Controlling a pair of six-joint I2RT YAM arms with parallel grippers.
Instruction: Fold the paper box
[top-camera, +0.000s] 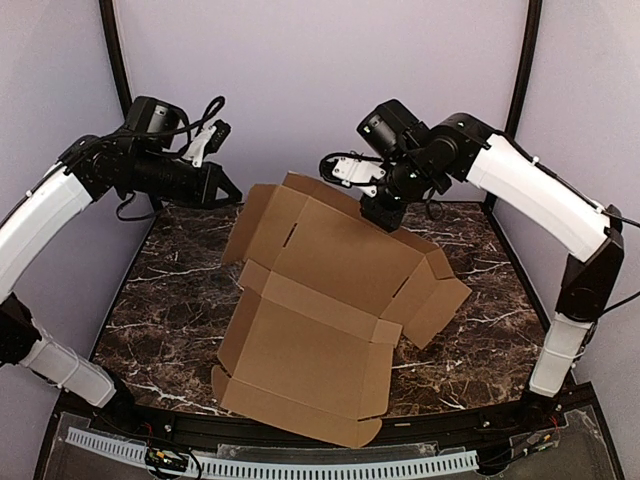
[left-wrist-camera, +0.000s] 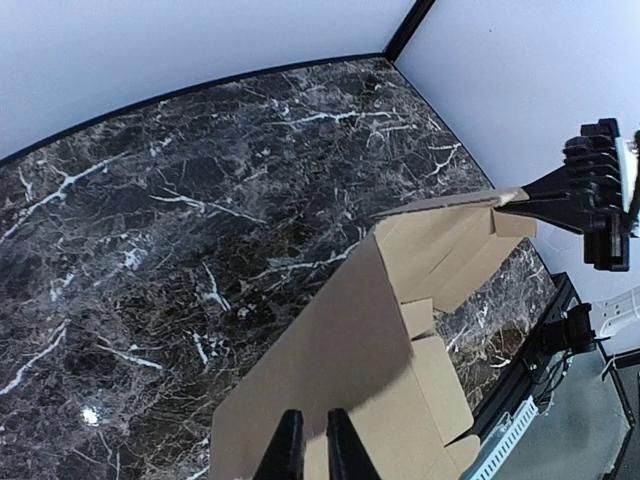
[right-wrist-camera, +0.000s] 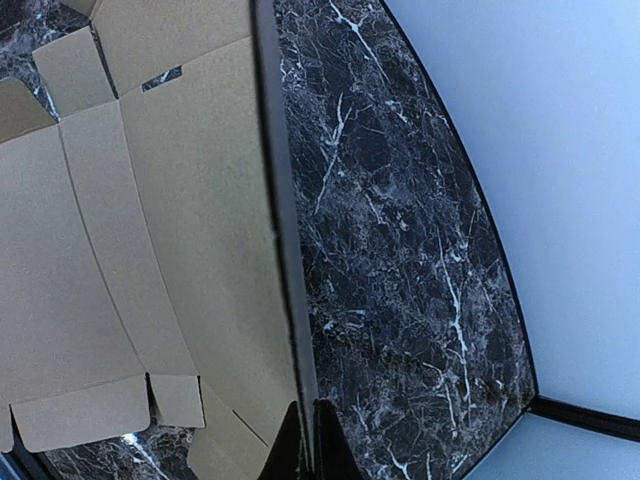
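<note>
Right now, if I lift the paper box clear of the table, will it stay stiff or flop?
Probably light: an edge pinch by the right end effector holds up the far side of the paper box. Likely to hinge at its creases, not stay flat; it bows in the right wrist view. Side flaps may swing.

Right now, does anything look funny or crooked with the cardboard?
Yes. The paper box sits crooked: its far edge is pinched up off the table by the right gripper, and its near corner pokes past the front edge.
</note>
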